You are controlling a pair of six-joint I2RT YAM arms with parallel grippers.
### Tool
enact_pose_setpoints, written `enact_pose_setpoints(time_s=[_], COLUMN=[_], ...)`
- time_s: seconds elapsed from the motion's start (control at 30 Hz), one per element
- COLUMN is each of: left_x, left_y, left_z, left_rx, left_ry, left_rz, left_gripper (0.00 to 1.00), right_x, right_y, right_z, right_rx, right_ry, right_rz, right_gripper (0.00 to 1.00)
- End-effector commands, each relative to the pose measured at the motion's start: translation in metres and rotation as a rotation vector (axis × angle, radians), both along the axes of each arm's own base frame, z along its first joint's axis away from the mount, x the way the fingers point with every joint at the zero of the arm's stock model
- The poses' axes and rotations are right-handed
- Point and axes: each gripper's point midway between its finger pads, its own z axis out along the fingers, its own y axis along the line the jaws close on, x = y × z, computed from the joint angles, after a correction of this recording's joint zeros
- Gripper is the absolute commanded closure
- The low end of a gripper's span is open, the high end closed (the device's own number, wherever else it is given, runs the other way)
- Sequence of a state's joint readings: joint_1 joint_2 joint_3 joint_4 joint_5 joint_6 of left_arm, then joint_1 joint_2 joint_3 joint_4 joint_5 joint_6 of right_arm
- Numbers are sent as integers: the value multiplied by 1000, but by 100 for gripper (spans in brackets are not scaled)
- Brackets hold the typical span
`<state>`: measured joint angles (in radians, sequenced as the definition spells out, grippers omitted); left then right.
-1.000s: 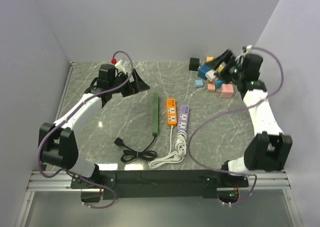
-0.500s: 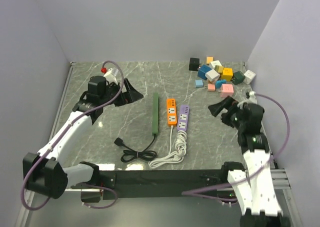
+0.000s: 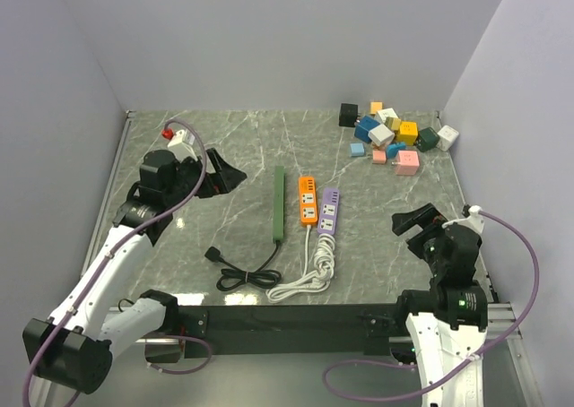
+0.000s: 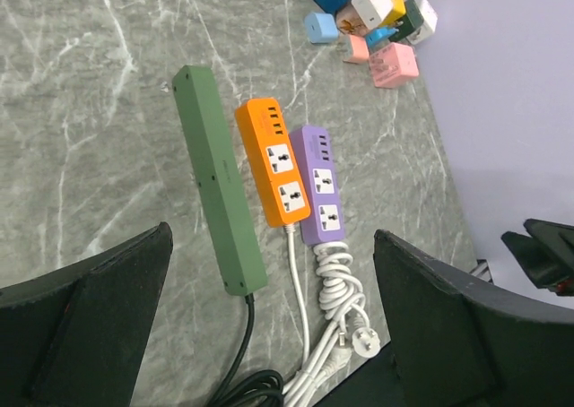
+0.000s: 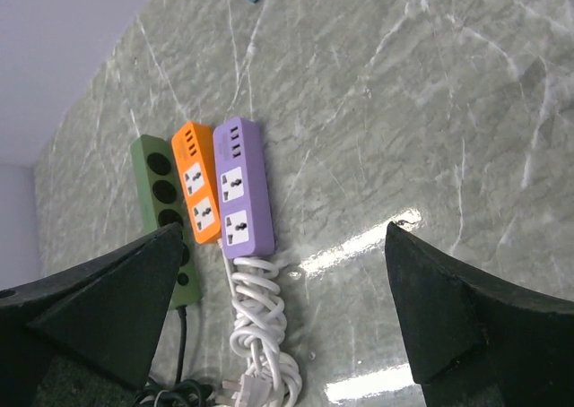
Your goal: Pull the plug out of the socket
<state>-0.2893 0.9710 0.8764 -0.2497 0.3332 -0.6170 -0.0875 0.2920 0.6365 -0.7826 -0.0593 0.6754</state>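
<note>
Between the left gripper (image 3: 229, 169) and the right gripper (image 3: 414, 220), both spread and empty, the power strips (image 3: 308, 201) were laid lengthwise away from the bases, nearer the left.

A lab rig: plain walls (image 3: 269, 39) box in a marble-look table (image 3: 377, 201).

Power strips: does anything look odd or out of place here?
No. The green strip, orange strip and purple strip lie side by side with every visible socket empty: no plug is seated to pull. The coloured adapters sit heaped at the far right corner, apart from the strips.
</note>
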Motion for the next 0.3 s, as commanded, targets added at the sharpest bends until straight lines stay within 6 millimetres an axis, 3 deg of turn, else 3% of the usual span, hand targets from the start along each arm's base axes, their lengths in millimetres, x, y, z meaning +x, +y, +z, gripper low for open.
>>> enact_pose_setpoints(time_s=[0.0,0.13,0.27], left_x=[1,0,1], left_y=[6,9,13], left_z=[4,7,9], left_rx=[28,39,54], left_ry=[-42,-53,-71], left_rz=[17,29,45], left_gripper=[1,1,1], right_x=[-5,-9,-12], right_y=[-3,-5,-16], right_z=[9,32,28], right_rx=[-4,-58,-57], right_ry=[-40,-149,-99], right_rz=[-27,-10,-82], right_gripper=[0,0,0])
